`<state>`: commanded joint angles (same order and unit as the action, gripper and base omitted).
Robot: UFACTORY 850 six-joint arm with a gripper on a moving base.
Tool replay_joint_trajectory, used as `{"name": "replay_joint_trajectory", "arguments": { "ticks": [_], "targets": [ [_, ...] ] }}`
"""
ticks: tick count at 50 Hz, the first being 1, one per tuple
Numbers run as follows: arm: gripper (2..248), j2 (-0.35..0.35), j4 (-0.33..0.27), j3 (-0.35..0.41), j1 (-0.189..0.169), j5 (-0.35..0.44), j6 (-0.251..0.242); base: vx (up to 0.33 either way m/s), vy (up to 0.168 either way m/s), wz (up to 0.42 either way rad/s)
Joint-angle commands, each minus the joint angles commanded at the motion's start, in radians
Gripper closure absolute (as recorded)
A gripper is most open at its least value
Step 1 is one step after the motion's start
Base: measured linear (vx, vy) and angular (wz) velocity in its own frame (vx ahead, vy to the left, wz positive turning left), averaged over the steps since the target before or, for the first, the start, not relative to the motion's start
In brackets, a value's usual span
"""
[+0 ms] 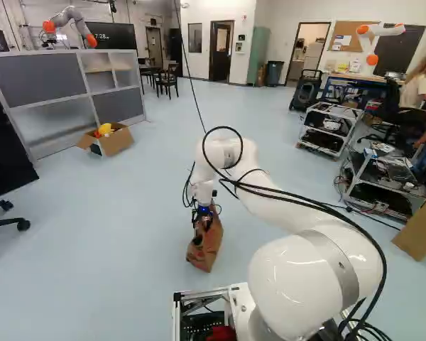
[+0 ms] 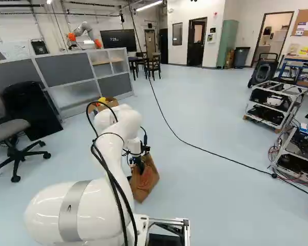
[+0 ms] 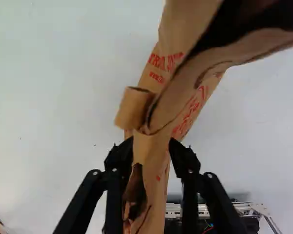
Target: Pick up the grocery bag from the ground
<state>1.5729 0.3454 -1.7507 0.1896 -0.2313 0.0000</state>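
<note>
On the far-left screen (image 2: 119,39), a time, "7:2" with an unclear last digit, was shown; "www." was printed in red on the near paper bag (image 3: 185,87).

Had a smooth, pale blue floor (image 1: 92,249) and white walls (image 1: 195,65), with a small dark-framed window (image 2: 177,34) beside a dark door (image 2: 196,43). Held a grey-panelled, metal-framed partition (image 1: 42,71), dark wooden chairs (image 2: 154,65) and a tall green cabinet (image 1: 258,53). Was lit by a long white ceiling lamp (image 2: 149,6).
</note>
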Motion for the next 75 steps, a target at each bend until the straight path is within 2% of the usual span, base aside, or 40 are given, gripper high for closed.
{"name": "replay_joint_trajectory", "arguments": {
  "ticks": [3, 4, 8, 9, 14, 15, 75],
  "targets": [
    [124, 0.0, 0.0, 0.0, 0.0, 0.0, 0.0, 0.0, 0.0, 0.0],
    [163, 0.0, 0.0, 0.0, 0.0, 0.0, 0.0, 0.0, 0.0, 0.0],
    [163, 0.0, 0.0, 0.0, 0.0, 0.0, 0.0, 0.0, 0.0, 0.0],
    [200, 0.0, 0.0, 0.0, 0.0, 0.0, 0.0, 0.0, 0.0, 0.0],
    [200, -0.002, 0.0, 0.002, 0.0, 0.0, 0.0, 0.0, 0.0, 0.0],
    [228, -0.004, 0.0, 0.004, 0.0, 0.0, 0.0, 0.0, 0.0, 0.0],
    [229, -0.226, 0.0, 0.216, 0.001, 0.034, 0.0, 0.0, 0.0, 0.0]
  ]
}}
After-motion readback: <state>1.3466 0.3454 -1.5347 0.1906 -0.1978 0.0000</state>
